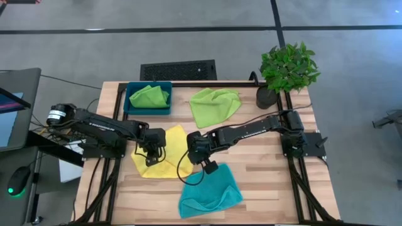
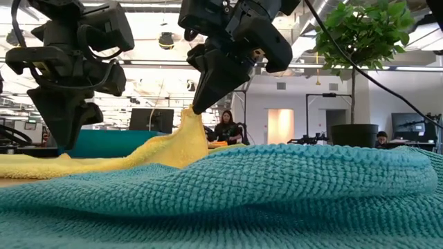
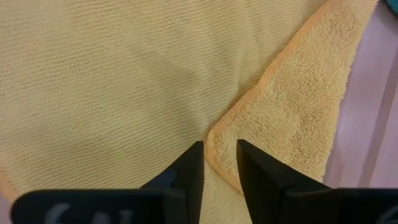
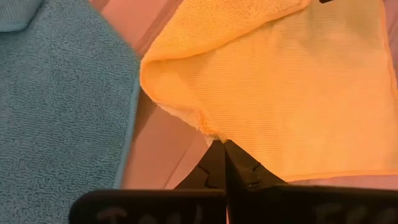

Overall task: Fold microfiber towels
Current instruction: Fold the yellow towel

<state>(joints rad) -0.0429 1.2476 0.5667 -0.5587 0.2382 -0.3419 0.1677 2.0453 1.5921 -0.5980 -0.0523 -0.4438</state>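
The yellow towel (image 1: pixel 164 157) lies on the wooden table (image 1: pixel 264 176), left of centre. My left gripper (image 1: pixel 152 152) is over its middle, slightly open at a fold. My right gripper (image 1: pixel 196 149) is shut on the towel's right edge, which rises to a peak (image 2: pixel 194 128) in the low view. The teal towel (image 1: pixel 210 191) lies crumpled at the near edge. One lime green towel (image 1: pixel 215 105) lies at the far centre. The other (image 1: pixel 149 96) sits in the dark-teal tray (image 1: pixel 129 103). My left gripper is just over a folded-over edge of the yellow towel (image 3: pixel 219 138), its two fingertips slightly apart, pointing down. The towel around it lies flat on the table (image 2: pixel 41 166). My right gripper pinches the yellow towel's edge near a turned-over corner (image 4: pixel 211 130) between its two shut fingertips, slanting down from above. That part is lifted into a peak (image 2: pixel 196 119), and the rest of the towel slopes down to the table.
A potted plant (image 1: pixel 286 69) stands at the far right corner. A dark grille (image 1: pixel 178 69) lies past the far edge. Bare wood shows on the table's right half (image 1: pixel 270 157). People sit in the room behind (image 2: pixel 225 128).
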